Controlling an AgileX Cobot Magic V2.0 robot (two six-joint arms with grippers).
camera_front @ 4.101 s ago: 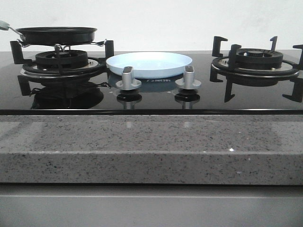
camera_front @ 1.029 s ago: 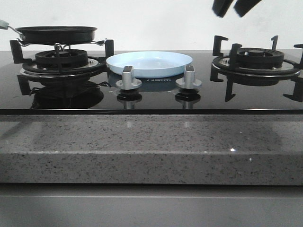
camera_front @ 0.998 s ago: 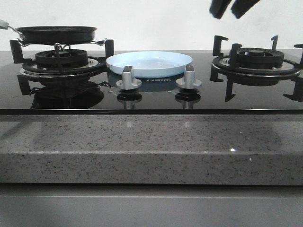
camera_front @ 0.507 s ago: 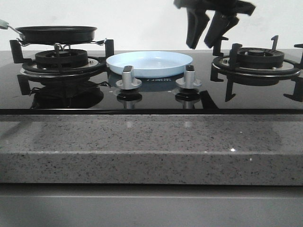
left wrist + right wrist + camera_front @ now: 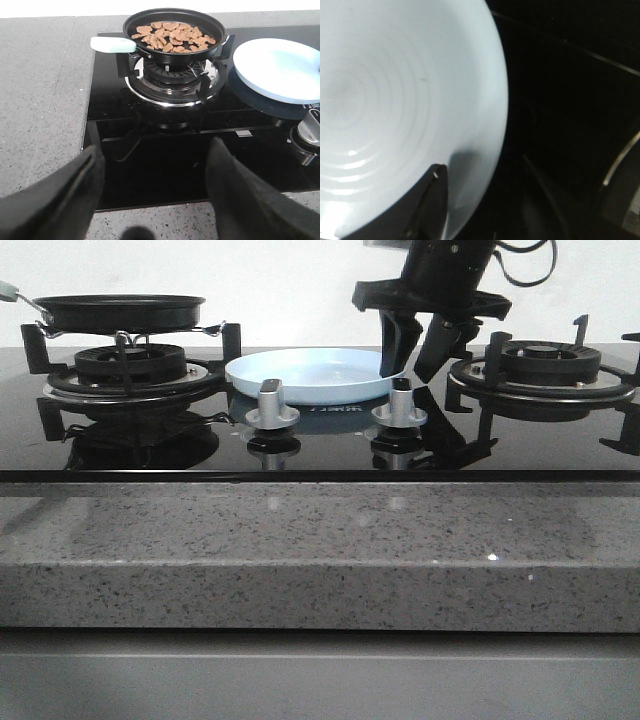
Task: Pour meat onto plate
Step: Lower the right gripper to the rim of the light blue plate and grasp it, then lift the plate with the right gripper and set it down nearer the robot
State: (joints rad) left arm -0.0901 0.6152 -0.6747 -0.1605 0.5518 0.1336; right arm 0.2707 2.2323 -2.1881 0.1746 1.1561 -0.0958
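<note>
Front view: the right gripper (image 5: 413,362) is seen with its black fingers spread apart over the right rim of the plate (image 5: 310,375), one finger inside the rim and one outside; nothing is gripped, and contact cannot be told. The left gripper (image 5: 155,200) is likewise spread and empty. The meat (image 5: 171,35), thin tan chips, is heaped in the black pan (image 5: 175,50) on the left burner. The pale blue plate is ridged in rings.

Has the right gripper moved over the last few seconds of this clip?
Yes. The right gripper, absent at first, came in at upper right and dropped down-left past the right burner; its open fingers now straddle the plate's right rim.
</note>
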